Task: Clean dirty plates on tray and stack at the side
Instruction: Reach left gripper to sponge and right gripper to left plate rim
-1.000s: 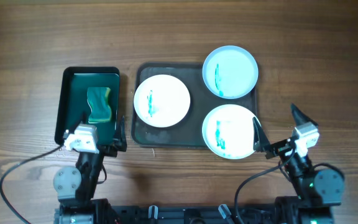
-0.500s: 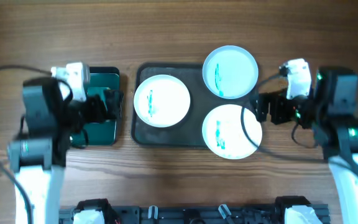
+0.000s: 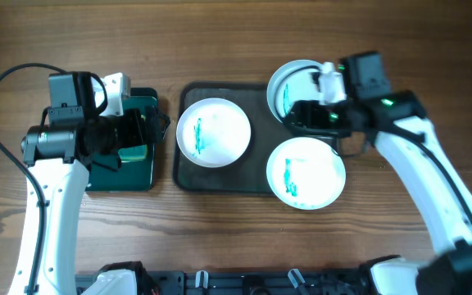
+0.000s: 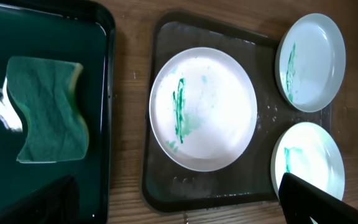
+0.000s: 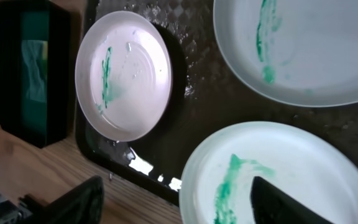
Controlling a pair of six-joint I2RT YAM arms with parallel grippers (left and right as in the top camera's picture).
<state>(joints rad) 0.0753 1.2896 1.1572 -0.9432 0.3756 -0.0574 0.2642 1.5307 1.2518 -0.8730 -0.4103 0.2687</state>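
Three smeared plates lie on the grey tray (image 3: 220, 179): a white plate (image 3: 213, 133) at the left, a second white plate (image 3: 306, 172) and the blue plate (image 4: 309, 62) at the right. The left claw (image 4: 176, 190) hangs wide open near the sponge (image 4: 48, 109), and the right claw (image 5: 178, 186) is partly open and closing over the blue plate's edge

The left plate (image 3: 213, 133) and near plate (image 3: 306, 172) are white, and the far plate (image 3: 289, 82) is pale blue; each is streaked with teal-green smears. The tray (image 3: 220, 180) is dark grey, the small tray (image 4: 109, 74) black with a green inside, and the sponge (image 4: 48, 112) green on top and yellow at the edge. The tabletop (image 3: 220, 41) is brown wood grain.
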